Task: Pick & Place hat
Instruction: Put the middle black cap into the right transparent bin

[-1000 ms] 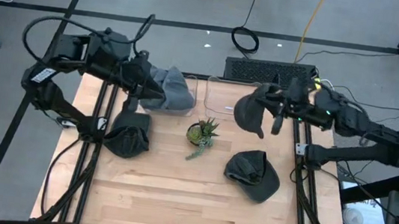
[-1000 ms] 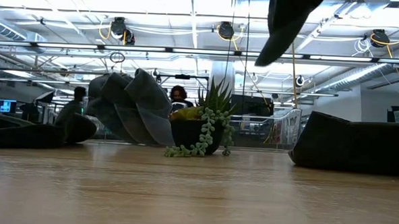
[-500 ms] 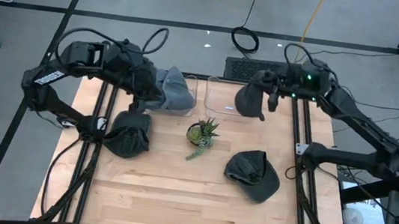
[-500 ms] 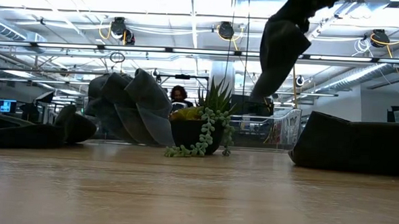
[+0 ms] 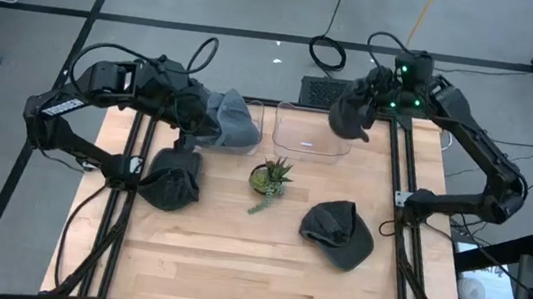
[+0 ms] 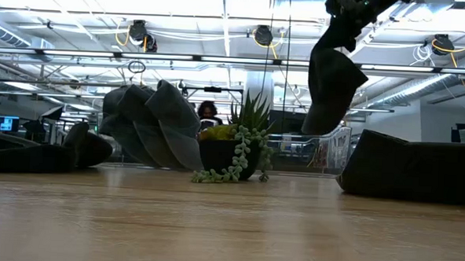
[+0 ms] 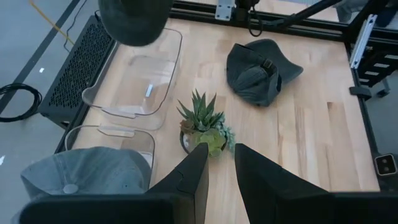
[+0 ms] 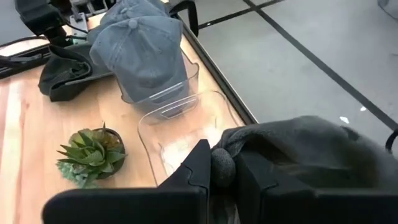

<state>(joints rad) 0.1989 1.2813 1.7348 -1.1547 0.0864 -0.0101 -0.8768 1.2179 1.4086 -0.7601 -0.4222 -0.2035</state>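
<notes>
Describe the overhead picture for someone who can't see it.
Seen from above, the right arm's fingers hold a dark hat over an empty clear bin at the wooden table's far edge. The left arm reaches over a grey hat in the next bin; two more dark hats and a small plant lie on the table.

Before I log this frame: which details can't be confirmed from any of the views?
- Left tool: the high view hides its tips behind the arm and the grey cap.
- Clear bin: in the high view the dark hat held by the right tool overlaps its edge, so whether the hat is fully over it is unclear.
- Low view: the right arm is cut off by the top edge.
- Low view: people behind the succulent are too small to make out.
</notes>
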